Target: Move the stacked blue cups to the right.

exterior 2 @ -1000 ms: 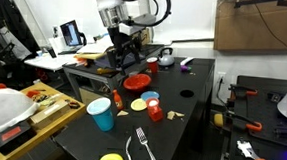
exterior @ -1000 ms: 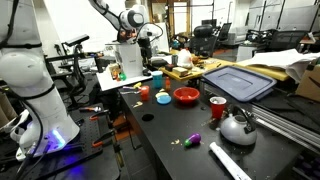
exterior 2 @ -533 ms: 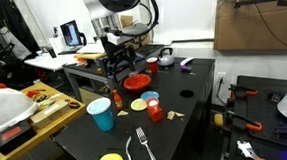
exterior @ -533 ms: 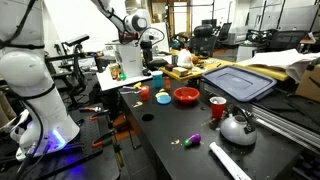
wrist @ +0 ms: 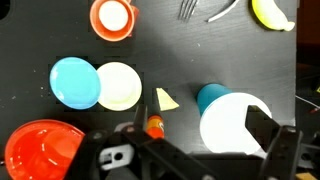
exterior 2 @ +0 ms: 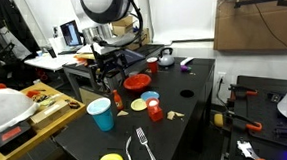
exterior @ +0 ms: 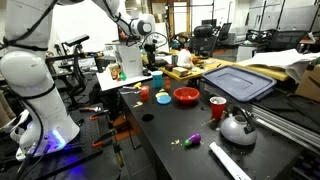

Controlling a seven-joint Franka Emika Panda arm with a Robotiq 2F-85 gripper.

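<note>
Upright on the dark counter [exterior 2: 193,118]: the stacked blue cups [exterior 2: 101,114], long axis vertical, wide round rim up, narrow base down. Light blue, smooth and tapered. From above in the wrist view, a bright round mouth with the blue wall narrowing away beneath it.

Placed below the gripper [exterior 2: 108,68] and well apart from it, with no contact. In the wrist view, closer to one finger [wrist: 268,135] than to the other, not squarely between them. Jaws spread wide, nothing held.

Outward from there, in the wrist view:
- Near the cups, a small orange bottle [wrist: 154,127] and a yellow wedge [wrist: 166,98].
- Past those, a cream plate [wrist: 118,86] touching a blue plate [wrist: 75,82].
- Off to the side beyond the plates, a red bowl [wrist: 35,150].
- Along the far edge of that view, a small red cup [wrist: 113,15], a fork [wrist: 187,8] and a banana [wrist: 270,12], all well apart from the gripper.
</note>
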